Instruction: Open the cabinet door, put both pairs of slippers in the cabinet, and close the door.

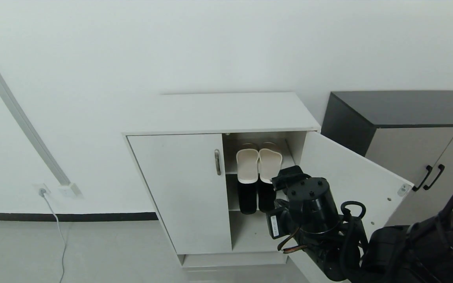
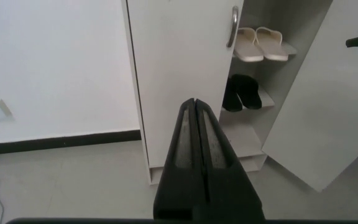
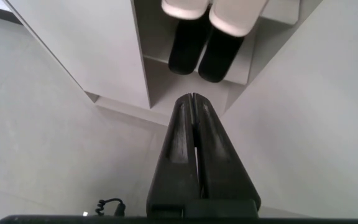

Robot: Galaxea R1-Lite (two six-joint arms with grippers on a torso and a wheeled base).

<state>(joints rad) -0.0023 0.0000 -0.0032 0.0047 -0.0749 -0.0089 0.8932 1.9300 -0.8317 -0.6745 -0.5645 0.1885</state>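
Both pairs sit in the cabinet (image 1: pixel 226 112), white slippers (image 1: pixel 258 164) shelved above black slippers (image 1: pixel 256 198), just ahead of the right hand (image 3: pixel 194 99), which is pressed together and empty. The left hand (image 2: pixel 194 102) is likewise closed on nothing. Only closing seems left: the open door (image 1: pixel 352 177), beside the right hand, likely needs pushing from its outer face.

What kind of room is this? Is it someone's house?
Probably a home-style entryway, though it may be a test room: a white two-door shoe cabinet stands against a bare wall, holding cream slide slippers above black slide slippers, beside a grey cabinet with a black top.
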